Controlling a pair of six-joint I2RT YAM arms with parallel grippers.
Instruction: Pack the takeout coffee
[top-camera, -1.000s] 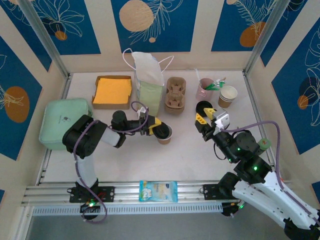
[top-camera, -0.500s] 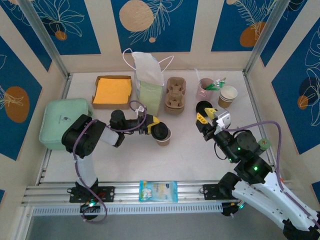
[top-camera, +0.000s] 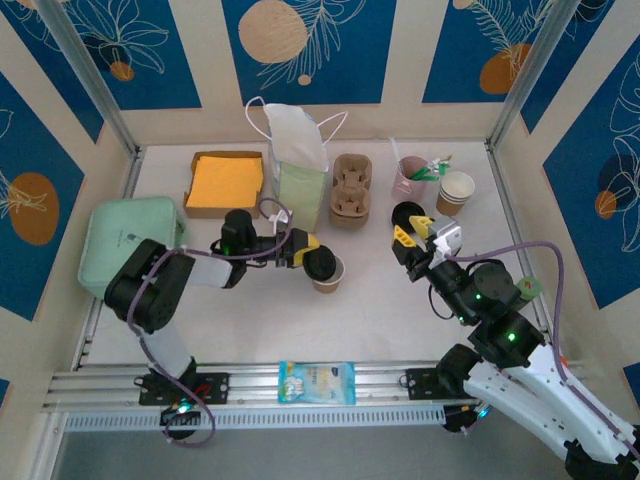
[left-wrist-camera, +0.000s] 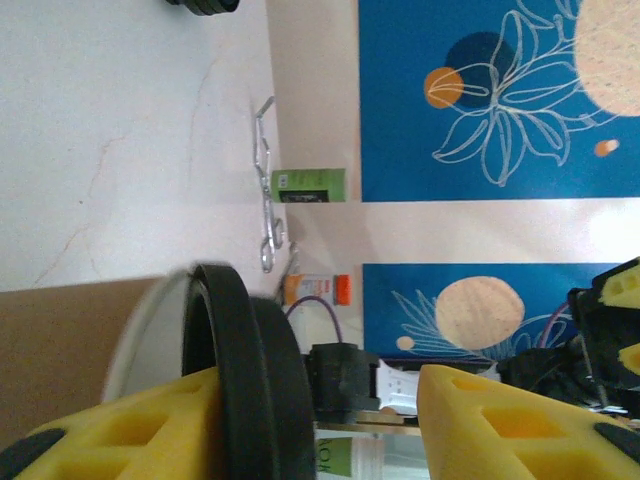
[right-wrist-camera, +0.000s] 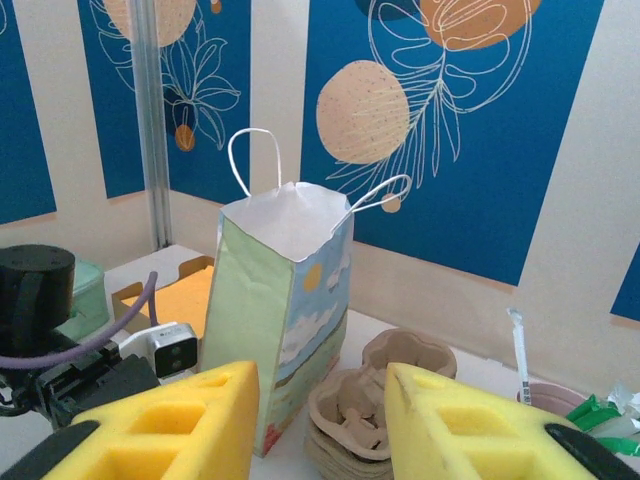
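Note:
The takeout coffee (top-camera: 326, 270), a small brown cup with a black lid, stands mid-table in front of the paper bag (top-camera: 298, 165). My left gripper (top-camera: 308, 252) reaches in sideways from the left at lid height. In the left wrist view the black lid (left-wrist-camera: 245, 380) lies against one yellow finger (left-wrist-camera: 130, 430), and a clear gap separates it from the other finger (left-wrist-camera: 520, 420), so the jaws are open. My right gripper (top-camera: 413, 240) hovers open and empty right of the cup. Its wrist view faces the bag (right-wrist-camera: 285, 300).
A stack of pulp cup carriers (top-camera: 350, 190) sits right of the bag. Right of it are a pink cup of utensils (top-camera: 410, 172) and a stack of lidless paper cups (top-camera: 456, 190). An orange-filled box (top-camera: 227, 183) and a green container (top-camera: 130, 240) are on the left. A snack packet (top-camera: 317, 382) lies on the front rail.
My left arm's elbow has swung down and outward while its gripper stayed at the cup. The cup shifted slightly left. The right arm has not moved.

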